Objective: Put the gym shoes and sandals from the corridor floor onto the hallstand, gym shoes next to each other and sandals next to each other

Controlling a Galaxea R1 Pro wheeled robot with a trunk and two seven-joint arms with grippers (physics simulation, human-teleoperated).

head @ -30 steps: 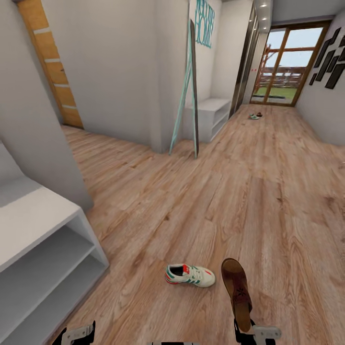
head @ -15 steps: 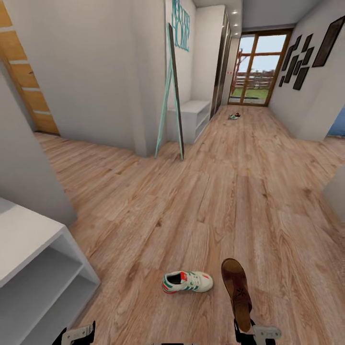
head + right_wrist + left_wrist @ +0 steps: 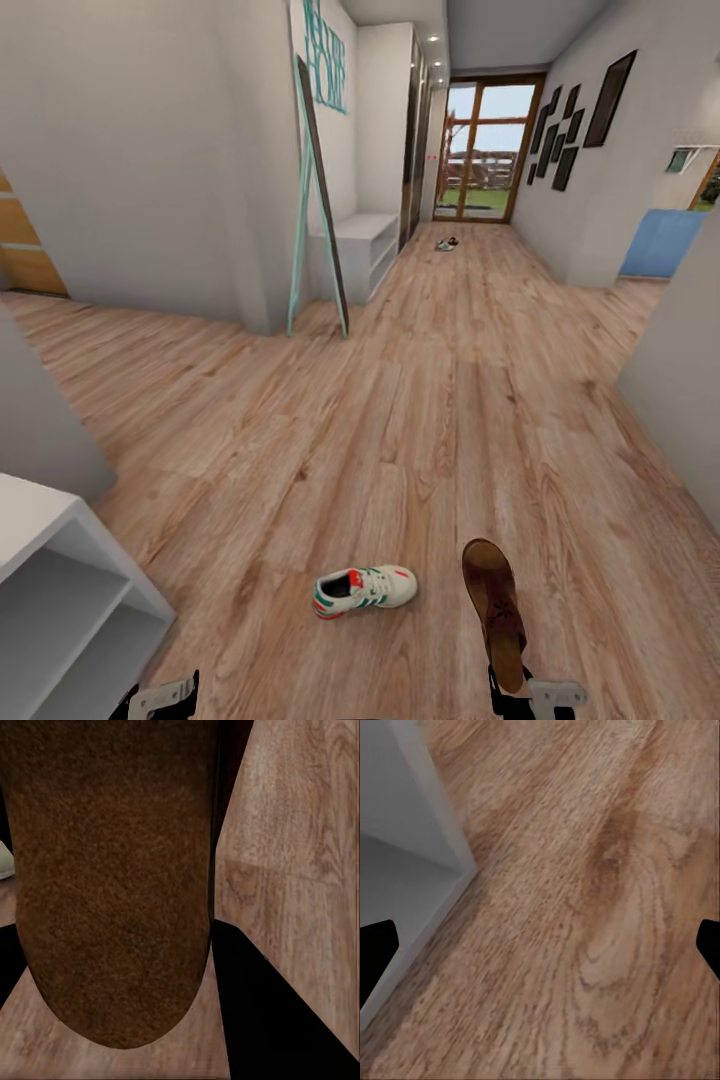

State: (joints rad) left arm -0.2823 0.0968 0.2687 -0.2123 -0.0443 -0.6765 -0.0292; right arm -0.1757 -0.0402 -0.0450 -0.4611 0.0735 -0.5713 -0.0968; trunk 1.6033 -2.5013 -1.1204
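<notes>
My right gripper [image 3: 508, 690] is clamped on 1 sandal [image 3: 494, 610], which sticks out ahead of me above the floor [image 3: 430, 400]; its brown sole [image 3: 112, 885] sits close before the right wrist camera. 1 gym shoe [image 3: 364, 590] lies on the planks just left of the sandal. 2 more shoes [image 3: 446, 243] lie far down the corridor, near the hallstand [image 3: 362, 250]. My left fingers [image 3: 376, 952] are spread apart over floor beside a grey shelf unit [image 3: 60, 600].
</notes>
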